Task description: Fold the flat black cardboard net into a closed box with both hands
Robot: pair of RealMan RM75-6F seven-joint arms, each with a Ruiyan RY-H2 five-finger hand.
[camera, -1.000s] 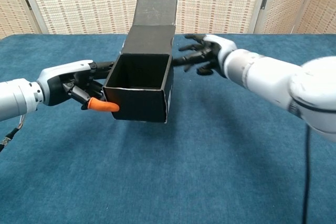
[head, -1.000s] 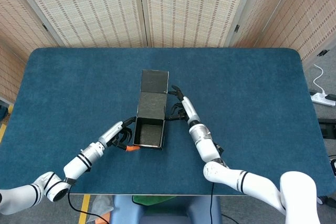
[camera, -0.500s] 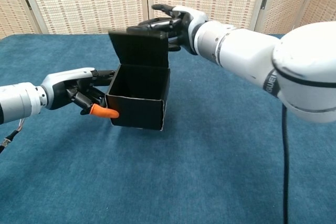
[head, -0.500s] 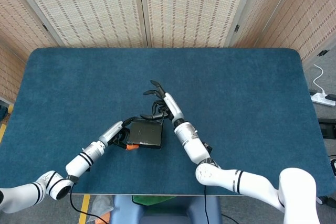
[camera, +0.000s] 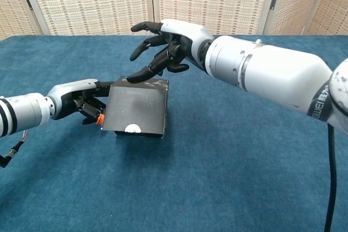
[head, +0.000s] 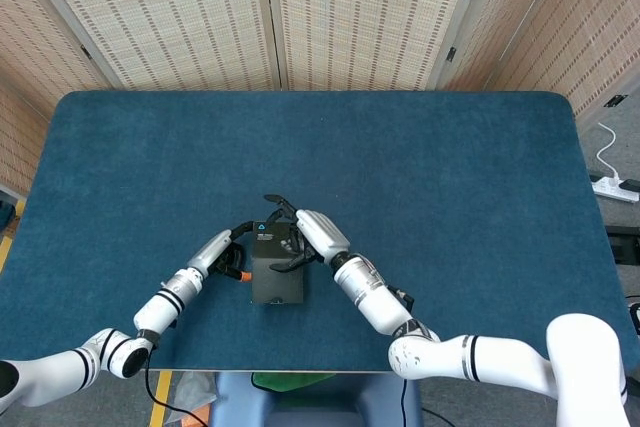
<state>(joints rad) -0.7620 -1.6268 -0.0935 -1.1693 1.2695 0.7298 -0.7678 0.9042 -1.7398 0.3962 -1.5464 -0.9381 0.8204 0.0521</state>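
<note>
The black cardboard box (camera: pixel 136 107) stands on the blue table with its lid partly closed over the top; a small white mark shows at the lid's front edge. In the head view the box (head: pixel 278 277) lies near the table's front middle. My right hand (camera: pixel 166 44) hovers over the back of the lid with its fingers spread, and one fingertip (camera: pixel 137 75) touches the lid's rear edge. My left hand (camera: pixel 84 101) rests against the box's left wall, its orange fingertip (camera: pixel 100 119) at the lower front corner. Seen from the head camera, the right hand (head: pixel 297 235) covers the box's far end and the left hand (head: pixel 228 255) sits beside it.
The blue felt table (head: pixel 450 177) stretches wide around the box. Wicker screens (head: pixel 350 17) stand behind the far edge. A power strip with a cable (head: pixel 612 185) lies on the floor off the right side.
The right hand swung the upright lid forward and down until it was partly closed over the box. The box sank a little toward me. The left hand stayed at the left wall.
</note>
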